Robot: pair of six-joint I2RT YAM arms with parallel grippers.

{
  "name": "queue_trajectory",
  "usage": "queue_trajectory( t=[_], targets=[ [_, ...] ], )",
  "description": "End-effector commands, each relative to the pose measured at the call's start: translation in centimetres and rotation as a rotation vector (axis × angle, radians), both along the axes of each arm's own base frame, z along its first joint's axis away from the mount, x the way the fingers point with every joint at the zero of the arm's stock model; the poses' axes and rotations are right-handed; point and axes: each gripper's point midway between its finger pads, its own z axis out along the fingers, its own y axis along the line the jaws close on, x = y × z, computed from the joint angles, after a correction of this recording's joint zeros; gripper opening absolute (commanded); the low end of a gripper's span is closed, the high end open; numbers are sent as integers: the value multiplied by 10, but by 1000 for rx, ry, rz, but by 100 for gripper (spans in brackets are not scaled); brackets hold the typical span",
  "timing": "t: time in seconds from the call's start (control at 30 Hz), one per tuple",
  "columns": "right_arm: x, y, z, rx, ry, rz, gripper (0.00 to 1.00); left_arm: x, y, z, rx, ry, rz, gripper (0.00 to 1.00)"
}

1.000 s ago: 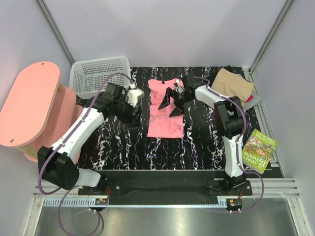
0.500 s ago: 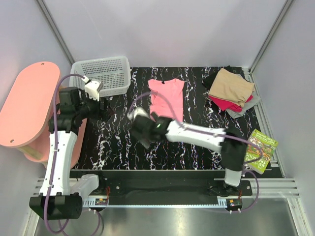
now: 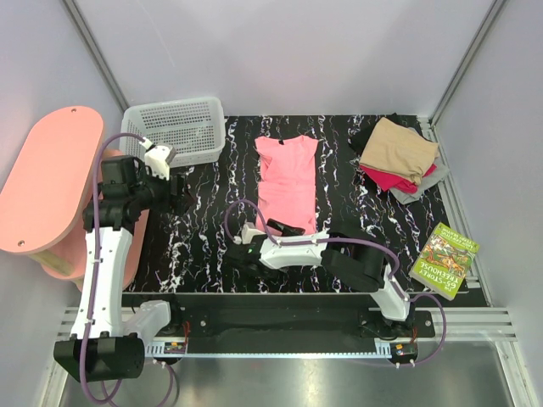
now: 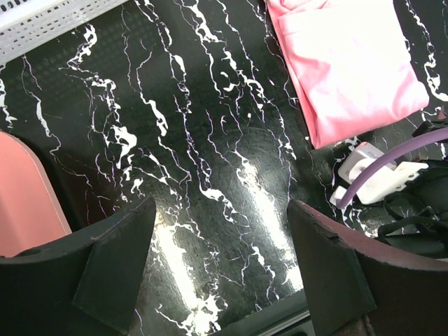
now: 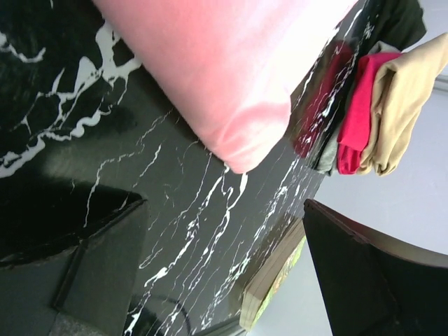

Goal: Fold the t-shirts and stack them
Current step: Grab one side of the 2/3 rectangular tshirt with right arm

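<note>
Step looks like the crosswise fold: shirt (image 3: pixel 287 182) lies flat mid-table as a long narrow strip, pile (image 3: pixel 397 154) far right. Take both near hem corners together, lift low, and lay them square on the collar end so the edges line up. Right gripper (image 3: pixel 240 254) sits low, just near-left of the hem, jaws spread, empty. Left gripper (image 3: pixel 178 188) hangs high at left, well apart from the shirt, jaws spread, empty.

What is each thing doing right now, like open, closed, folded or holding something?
pink shirt: sides folded in, lying flat.
shirt stack: folded, piled, tan on top.
book: closed, lying flat.
basket: upright.
left gripper: open, holding nothing.
right gripper: open, holding nothing.
</note>
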Motion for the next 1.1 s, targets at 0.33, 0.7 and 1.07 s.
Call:
queue_trajectory(
  t=[0.33,0.7,1.07],
  targets=[
    [54,35,-9,264,-51,-24,97,4,-2,17,-6,-50,-17,81],
    [68,46,-30,333,33,-40,59,7,-2,23,-6,-61,-18,81],
    [50,58,-56,387,215,-12,52,7,-2,30,-5,-77,-19,81]
  ],
)
